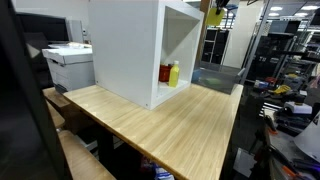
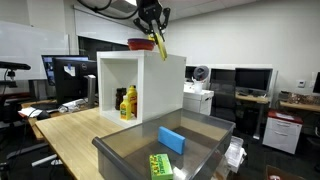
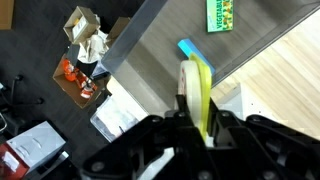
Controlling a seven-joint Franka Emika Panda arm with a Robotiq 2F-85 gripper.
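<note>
My gripper (image 3: 198, 110) is shut on a flat yellow and white object (image 3: 194, 78), which stands edge-on between the fingers. In an exterior view the gripper (image 2: 151, 22) hangs high above the white open-fronted cabinet (image 2: 165, 85), with the yellow object (image 2: 157, 45) slanting down from it. A red bowl sits on the cabinet's top just beside it. Below, a grey bin (image 2: 120, 152) holds a blue sponge (image 2: 172, 140) and a green packet (image 2: 160, 165). In the wrist view the sponge (image 3: 188, 48) and the packet (image 3: 222, 14) lie far beneath the gripper.
Yellow and red bottles (image 2: 128, 103) stand inside the cabinet, which rests on a wooden table (image 1: 170, 125). A white lidded box (image 1: 68, 62) sits behind the table. A box of clutter (image 3: 83, 62) is on the floor. Desks with monitors (image 2: 250, 80) line the background.
</note>
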